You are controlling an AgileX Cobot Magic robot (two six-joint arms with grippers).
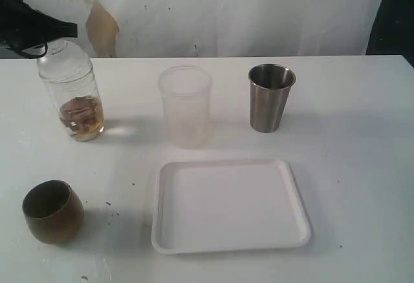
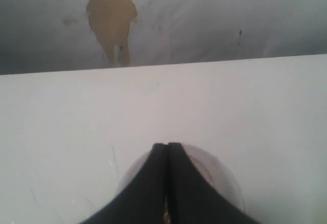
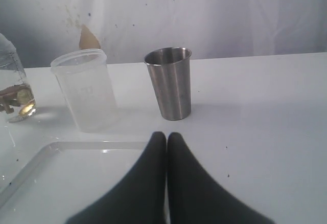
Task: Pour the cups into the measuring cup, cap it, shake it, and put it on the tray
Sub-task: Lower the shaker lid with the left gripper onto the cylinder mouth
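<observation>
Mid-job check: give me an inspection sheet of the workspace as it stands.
Surface: white table, a few dark specks.
Job's things: measuring cup back left, capped, brownish bits inside; brown cup front left; steel tumbler back right; tray front centre, bare.
Clutter: frosted cup behind the tray.
Grippers: left gripper shut, just above the measuring cup; right gripper shut, holding nothing.
Cables: a black one looping below the left gripper.
Surroundings: white wall with a brown patch.
</observation>
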